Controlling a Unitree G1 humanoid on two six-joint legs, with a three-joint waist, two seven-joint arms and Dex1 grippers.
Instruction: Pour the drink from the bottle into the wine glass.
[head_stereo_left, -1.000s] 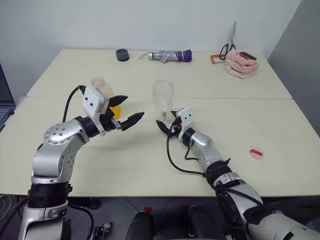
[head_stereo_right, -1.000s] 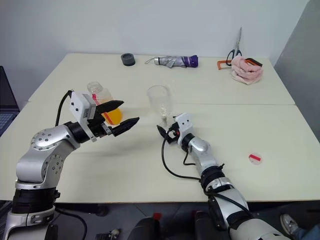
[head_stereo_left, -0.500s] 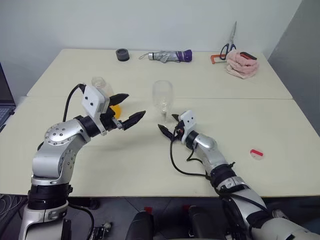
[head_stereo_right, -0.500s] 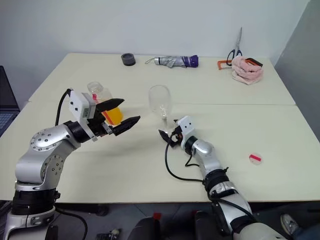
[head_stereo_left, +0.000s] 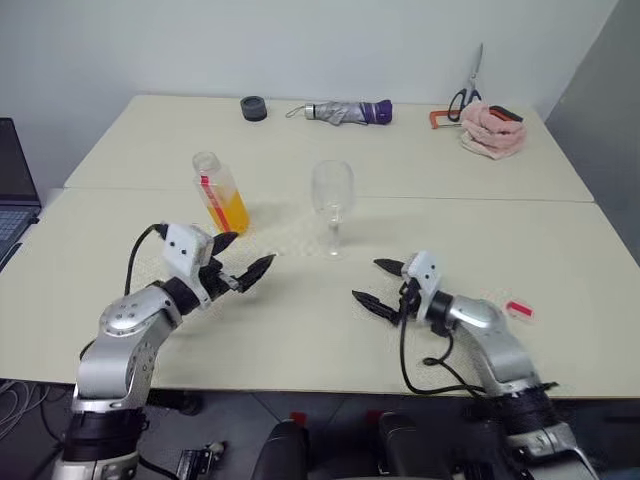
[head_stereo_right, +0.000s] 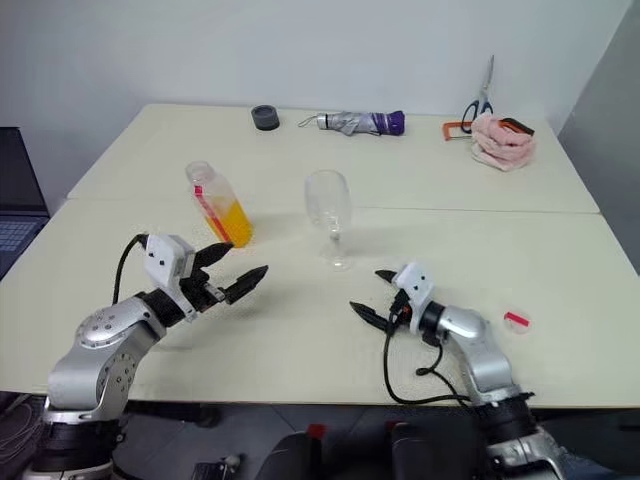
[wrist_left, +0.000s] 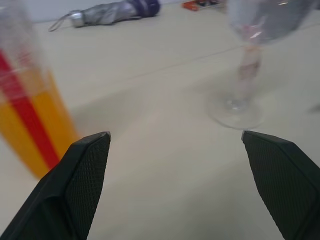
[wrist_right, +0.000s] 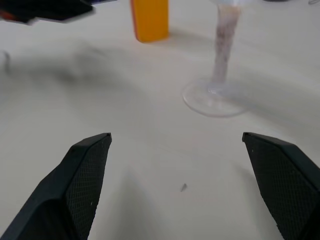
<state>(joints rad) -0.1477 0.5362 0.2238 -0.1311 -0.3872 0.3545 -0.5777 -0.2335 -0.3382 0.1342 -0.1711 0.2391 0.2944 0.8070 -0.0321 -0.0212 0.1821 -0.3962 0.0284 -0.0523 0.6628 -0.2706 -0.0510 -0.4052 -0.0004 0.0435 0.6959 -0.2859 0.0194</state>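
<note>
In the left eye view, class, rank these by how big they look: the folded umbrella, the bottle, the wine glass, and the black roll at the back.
1. Folded umbrella, longest, though farthest away.
2. Wine glass and bottle: look alike in height, not ranked.
3. Black roll, smallest.

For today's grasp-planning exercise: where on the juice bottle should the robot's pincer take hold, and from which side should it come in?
Grip the bottle across its squarish body, about mid-height, below the open neck. Approach level from the near side with the left pincer, which is open and closest. The flat upright walls suit two fingers, and a mid-body hold probably leaves the mouth free to tip toward the wine glass on its right.
</note>
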